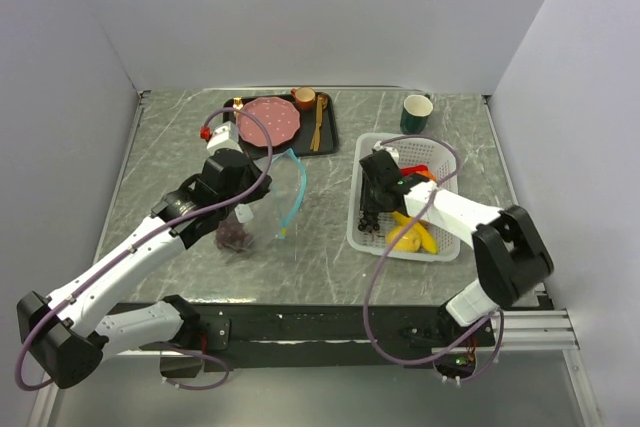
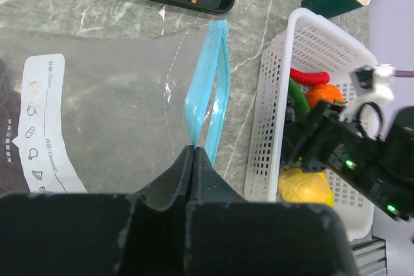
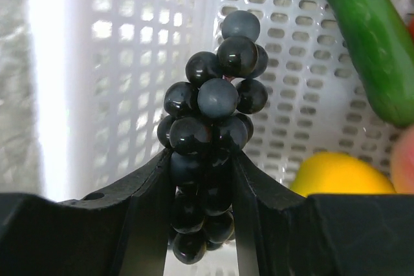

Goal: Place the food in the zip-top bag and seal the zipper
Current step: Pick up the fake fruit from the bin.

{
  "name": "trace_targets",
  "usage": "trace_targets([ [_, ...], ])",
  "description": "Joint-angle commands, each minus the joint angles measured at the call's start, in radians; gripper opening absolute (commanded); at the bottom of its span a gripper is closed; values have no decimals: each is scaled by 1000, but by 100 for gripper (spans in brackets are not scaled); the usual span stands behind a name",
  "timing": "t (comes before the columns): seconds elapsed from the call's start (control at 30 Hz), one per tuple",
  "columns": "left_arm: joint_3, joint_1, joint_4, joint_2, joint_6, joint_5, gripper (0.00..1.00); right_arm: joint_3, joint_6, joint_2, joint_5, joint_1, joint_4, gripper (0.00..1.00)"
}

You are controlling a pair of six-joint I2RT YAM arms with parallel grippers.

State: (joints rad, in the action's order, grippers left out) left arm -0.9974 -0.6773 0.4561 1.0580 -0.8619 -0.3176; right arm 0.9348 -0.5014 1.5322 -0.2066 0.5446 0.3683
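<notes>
The clear zip-top bag [image 1: 262, 199] lies left of centre, and its teal-blue zipper [image 2: 208, 88] stands open in a loop. My left gripper [image 2: 195, 150] is shut on the left side of that loop. A purple grape bunch [image 1: 233, 237] sits inside the bag. My right gripper [image 3: 202, 172] is inside the white mesh basket [image 1: 362, 187], part open around a bunch of dark grapes [image 3: 213, 121]. A yellow lemon [image 2: 304, 187], an orange fruit [image 2: 323, 94], a red chili [image 2: 315, 77] and a green pepper [image 3: 372, 43] lie in the basket.
A black tray [image 1: 330, 127] at the back holds a pink plate [image 1: 270, 120], a small cup [image 1: 304, 99] and gold cutlery [image 1: 318, 122]. A dark green cup [image 1: 416, 112] stands behind the basket. White walls enclose the table on three sides.
</notes>
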Motion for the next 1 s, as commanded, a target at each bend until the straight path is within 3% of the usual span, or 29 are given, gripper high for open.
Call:
trace_targets([
  [0.0, -13, 1, 9, -24, -2, -14, 1, 36, -19, 43, -62, -3, -49, 38],
  [0.1, -12, 1, 12, -26, -2, -20, 1, 35, -17, 5, -77, -5, -46, 32],
  [0.47, -13, 1, -22, 8, 8, 0, 1, -2, -20, -311, -60, -5, -39, 31],
  [0.73, -7, 1, -43, 25, -3, 12, 1, -8, -60, -443, 74, -5, -81, 31],
  [0.97, -6, 2, -50, 33, 0, 34, 1, -44, -135, -469, 263, 0, -216, 31],
])
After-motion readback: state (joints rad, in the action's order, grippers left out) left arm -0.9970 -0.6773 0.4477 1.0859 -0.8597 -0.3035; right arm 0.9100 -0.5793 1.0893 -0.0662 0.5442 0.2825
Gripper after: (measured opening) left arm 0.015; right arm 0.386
